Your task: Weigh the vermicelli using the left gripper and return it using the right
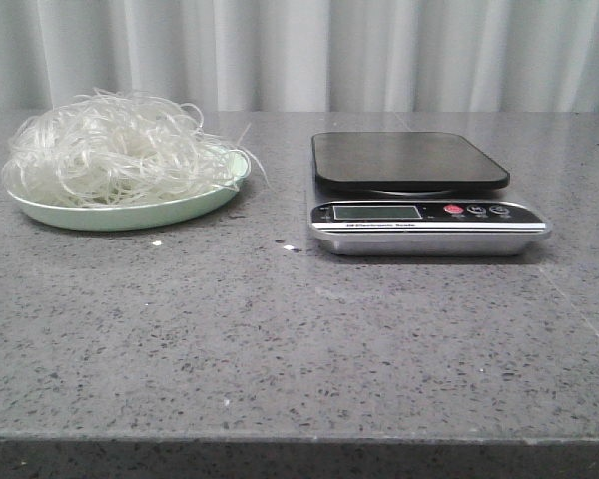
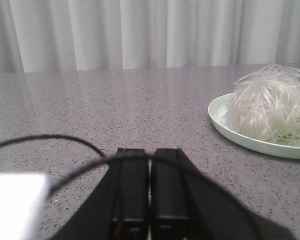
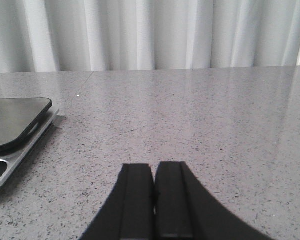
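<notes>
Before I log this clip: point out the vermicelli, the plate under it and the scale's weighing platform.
vermicelli (image 1: 110,145): front view, middle of the noodle heap.
plate (image 1: 120,215): front view, pale green front rim.
weighing platform (image 1: 407,158): front view, centre of the scale's bare black top.

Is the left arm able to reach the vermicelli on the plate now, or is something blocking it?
Probably yes. The left end effector is shut and holds nothing, and only bare table lies between it and the vermicelli on the plate. It must open first.
</notes>
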